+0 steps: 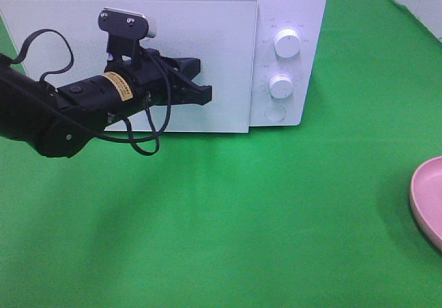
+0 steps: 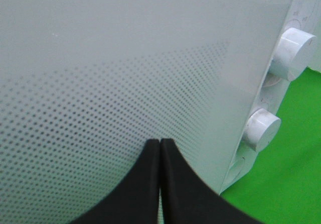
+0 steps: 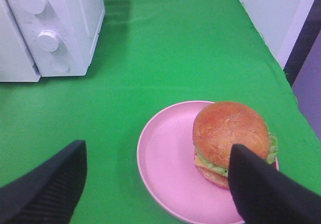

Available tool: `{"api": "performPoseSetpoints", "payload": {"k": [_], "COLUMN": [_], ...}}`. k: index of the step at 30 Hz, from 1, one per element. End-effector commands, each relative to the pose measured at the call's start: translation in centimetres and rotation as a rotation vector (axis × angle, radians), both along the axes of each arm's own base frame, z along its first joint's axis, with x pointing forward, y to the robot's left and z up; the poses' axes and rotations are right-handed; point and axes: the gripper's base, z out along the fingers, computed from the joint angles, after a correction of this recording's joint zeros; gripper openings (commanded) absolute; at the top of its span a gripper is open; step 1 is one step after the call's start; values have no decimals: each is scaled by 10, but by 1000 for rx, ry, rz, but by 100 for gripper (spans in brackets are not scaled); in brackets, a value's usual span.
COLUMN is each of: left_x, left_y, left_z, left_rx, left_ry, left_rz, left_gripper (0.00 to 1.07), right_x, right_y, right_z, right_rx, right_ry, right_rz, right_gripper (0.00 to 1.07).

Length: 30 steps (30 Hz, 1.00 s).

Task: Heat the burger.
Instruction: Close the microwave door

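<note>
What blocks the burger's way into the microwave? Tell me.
The microwave's door is closed, so the burger on the pink plate cannot go in yet. The shut left gripper is at that door; bare green cloth lies between.

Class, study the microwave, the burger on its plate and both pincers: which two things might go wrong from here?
1. The left pincer is shut, its tips right against the microwave door. The door looks closed, and no handle shows; a shut pincer may slip or push the oven instead of opening it.
2. The burger sits toward one side of the pink plate, not at its middle. The open right pincer might tip the plate or squash the bun.
</note>
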Motion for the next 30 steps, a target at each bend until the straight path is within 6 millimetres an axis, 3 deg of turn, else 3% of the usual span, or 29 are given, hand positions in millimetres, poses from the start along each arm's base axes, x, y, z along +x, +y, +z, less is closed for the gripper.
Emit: {"api": "performPoseSetpoints", "payload": {"k": [1,7,16,21,24,27,28,29,30], "left_x": [15,29,32,15,-7,-16,-21,-27,-27], "left_y": [2,2,4,1,8,13,14,18,18], "left_z": [9,6,4,9,8,7,6,2,2], "left_rx": [-68,-92,-79,-39,-15,15,37,99,99], "left_ry": [-14,1,9,29,70,108,148,245,245], "left_rz": [77,129,128,55,41,43,45,61,61], "left_gripper": [0,0,0,0,0,0,3,16,16], "right_x": [-4,-4,-4,-4,-4,-4,-4,-4,-4], "right_y": [-1,-1,-1,-1,-1,-1,-1,-1,-1], "right_z": [-1,-1,-1,-1,-1,-1,-1,-1,-1], "right_rx": [-11,-11,-10,-10,-10,-10,-10,-10,-10], "right_ry": [-21,-21,-22,-22,-22,-22,-22,-22,-22], "right_rz": [-6,-6,-6,-6,-6,-6,-6,-6,-6], "right_gripper": [75,75,75,75,75,75,75,75,75]}}
